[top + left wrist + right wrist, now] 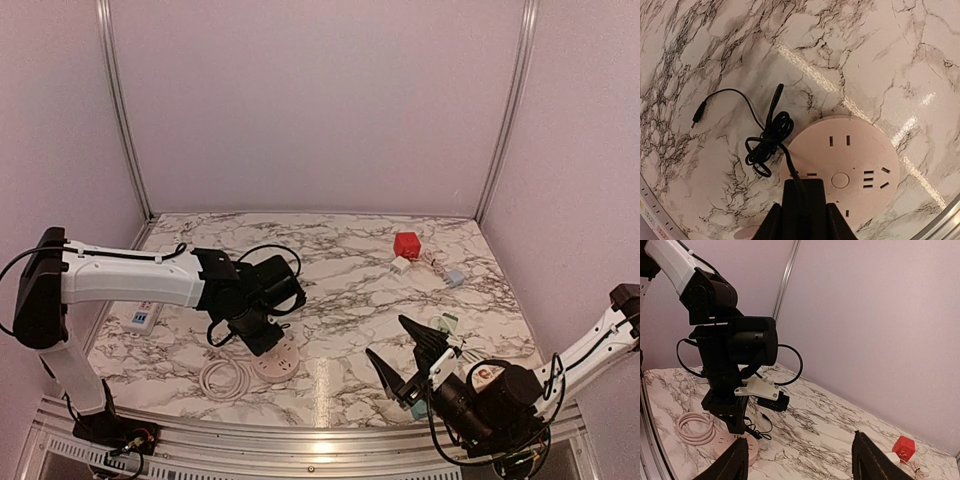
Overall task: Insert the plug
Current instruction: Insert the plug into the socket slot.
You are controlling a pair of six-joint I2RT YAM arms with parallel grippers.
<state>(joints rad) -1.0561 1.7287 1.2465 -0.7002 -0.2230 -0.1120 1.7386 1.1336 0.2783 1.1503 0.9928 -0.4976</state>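
Gripping the black plug point(802, 196), the left gripper point(803, 227) has its fingers closed in on the plug body from both sides, and it hangs right over the left rim of the round socket point(852, 150). The plug sits low against the pink face, just below one pair of slots. Whether the prongs have gone in at all, I cannot tell, as the plug body hides them.

My read: this is the insertion step itself, with alignment either finished or very nearly so. The next move calls for a straight, vertical press with the prongs square to the slots (any tilt and they will skid across the plastic), and the socket is loose on the marble table point(340, 330), so it may slide under a sideways push.

Trailing off the plug, the black cable point(767, 142) lies in a loose tangle beside the socket, its barrel tip point(695, 122) well clear on the marble. A pink coiled cord point(225, 378) lies just beside the socket.

Further out, the right gripper point(801, 460) is spread wide with nothing in it, parked well apart from the action. A white power strip point(143, 317) and a red cube point(406, 244) play no part.
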